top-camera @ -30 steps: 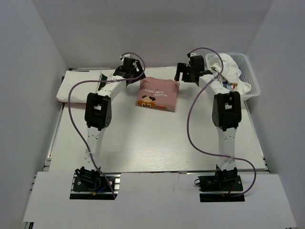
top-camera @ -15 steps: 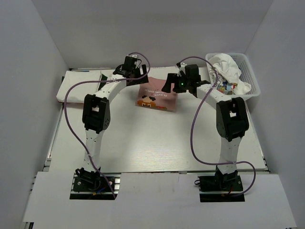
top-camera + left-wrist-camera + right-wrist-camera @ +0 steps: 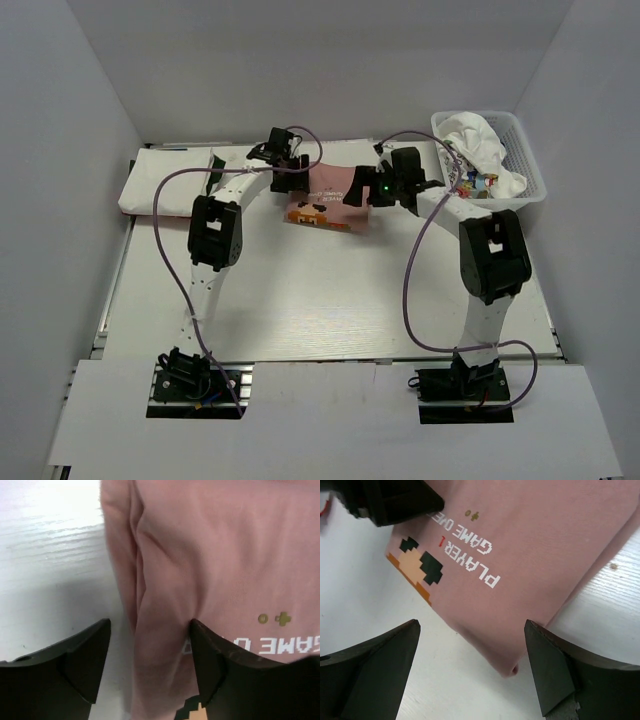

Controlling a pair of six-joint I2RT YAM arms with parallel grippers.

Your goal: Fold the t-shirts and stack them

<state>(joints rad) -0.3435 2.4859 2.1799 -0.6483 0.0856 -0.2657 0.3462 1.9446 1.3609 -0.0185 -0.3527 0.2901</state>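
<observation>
A folded dusty-pink t-shirt with an orange pixel print lies at the back middle of the table. My left gripper is low at its left edge. In the left wrist view the jaws stand apart astride that folded edge of the shirt, one finger pressing on the cloth and the other over bare table. My right gripper hovers open over the shirt's right corner, its jaws wide and empty. White t-shirts are heaped in the basket.
The white lattice basket stands at the back right, beside the right arm. A flat white folded cloth lies at the back left. Grey walls close in the table on three sides.
Both grippers have moved mainly toward the front, from the pink t-shirt's back corners. The left jaws have narrowed a little round the shirt's edge.
</observation>
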